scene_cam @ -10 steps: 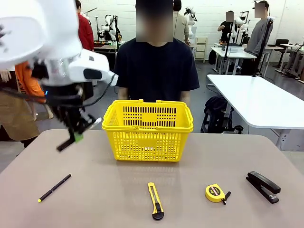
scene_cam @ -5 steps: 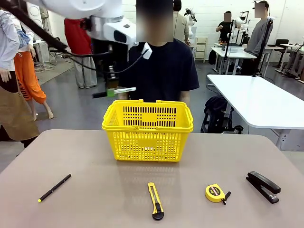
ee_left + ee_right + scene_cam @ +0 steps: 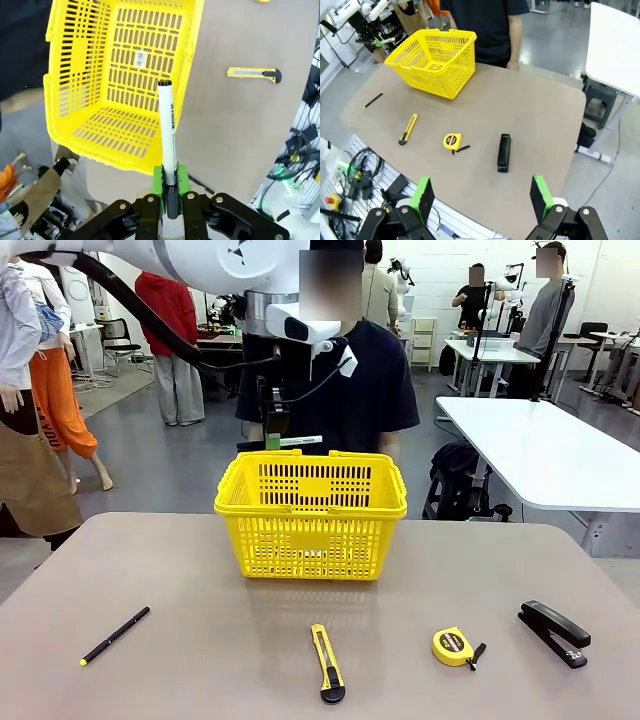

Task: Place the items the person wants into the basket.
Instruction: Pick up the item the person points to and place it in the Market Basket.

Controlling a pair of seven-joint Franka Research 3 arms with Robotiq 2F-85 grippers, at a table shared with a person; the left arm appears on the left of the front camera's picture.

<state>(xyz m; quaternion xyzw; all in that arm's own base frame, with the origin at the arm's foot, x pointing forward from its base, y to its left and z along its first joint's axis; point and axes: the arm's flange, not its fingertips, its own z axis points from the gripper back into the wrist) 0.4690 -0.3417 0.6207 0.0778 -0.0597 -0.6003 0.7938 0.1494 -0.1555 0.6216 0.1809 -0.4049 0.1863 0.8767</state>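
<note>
My left gripper (image 3: 276,430) hangs above the back left rim of the yellow basket (image 3: 310,515), shut on the black-capped end of the white marker (image 3: 300,441). In the left wrist view the marker (image 3: 167,125) sticks out from the green pads over the basket's open inside (image 3: 120,75). The tape measure (image 3: 455,646) and the black stapler (image 3: 554,632) lie at the front right of the table. The person (image 3: 330,380) stands behind the basket. High above the near right corner, my right gripper (image 3: 481,197) is open and holds nothing; below it lie the stapler (image 3: 504,152) and tape measure (image 3: 452,141).
A thin black pen (image 3: 115,634) lies at the front left. A yellow-and-black utility knife (image 3: 327,663) lies at the front middle. A white table (image 3: 550,450) stands off to the right beyond this one, with people farther back.
My left arm has swung from high over the table's left side slightly up and to the right, carrying the marker to above the basket's back rim. The right gripper stays open.
</note>
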